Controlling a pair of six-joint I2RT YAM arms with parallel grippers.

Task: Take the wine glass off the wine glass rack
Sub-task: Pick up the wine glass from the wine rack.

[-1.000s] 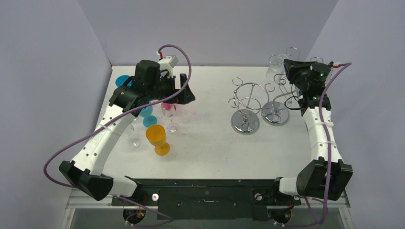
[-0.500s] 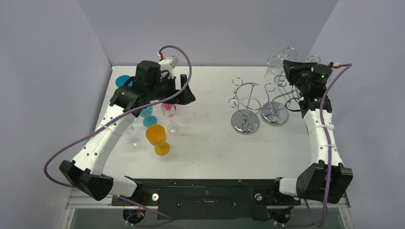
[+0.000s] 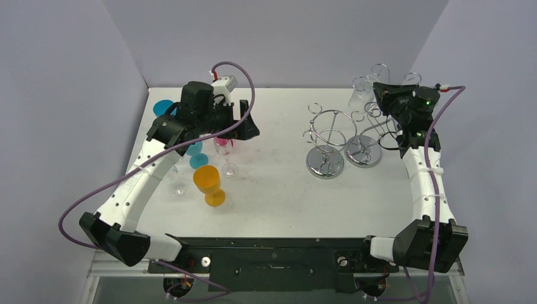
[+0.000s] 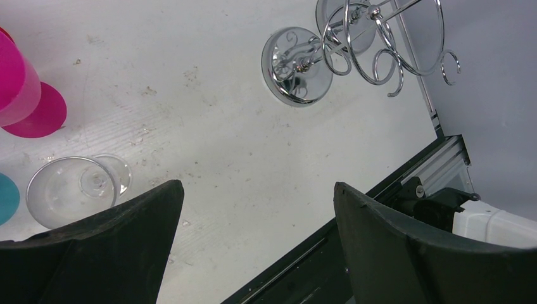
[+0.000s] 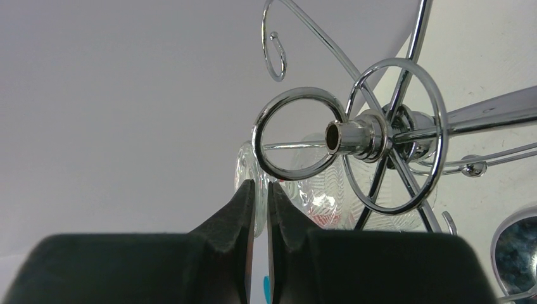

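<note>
Clear glass, chrome wire, so this one's a squint job.

Top view: the wine glass [image 3: 359,95] hangs on the far side of the wine glass rack [image 3: 364,151]. It sits right off the tips of the right gripper [image 3: 379,96], on the side facing away from that arm's wrist. The left gripper [image 3: 248,121] is well apart from it, hovering over the coloured glasses, with the second rack [image 3: 325,163] in between. So it's the right arm's job, no contest.

Left wrist view: the left gripper [image 4: 256,190] has its fingers spread wide with nothing between them. Below it there's only bare table, with a clear goblet [image 4: 73,193] and a pink glass [image 4: 25,95] off to one side. Both racks are far ahead of it.

Right wrist view: the right gripper [image 5: 261,187] has its fingers nearly together, just a hairline slit between them. The patterned wine glass [image 5: 316,196] is dead ahead of the tips and a bit to one side. A thin curved edge of it runs into that slit, so I read it as pinched on the glass's foot, though clear glass makes it hard to swear to. The rack's hub and ring [image 5: 358,136] sit just above and beside the fingertips, very close to the glass. I can't make out the stem from here.

My guess is the pull has to go back along the fingers' own line, away from the hub. Otherwise the glass catches on the wire.
</note>
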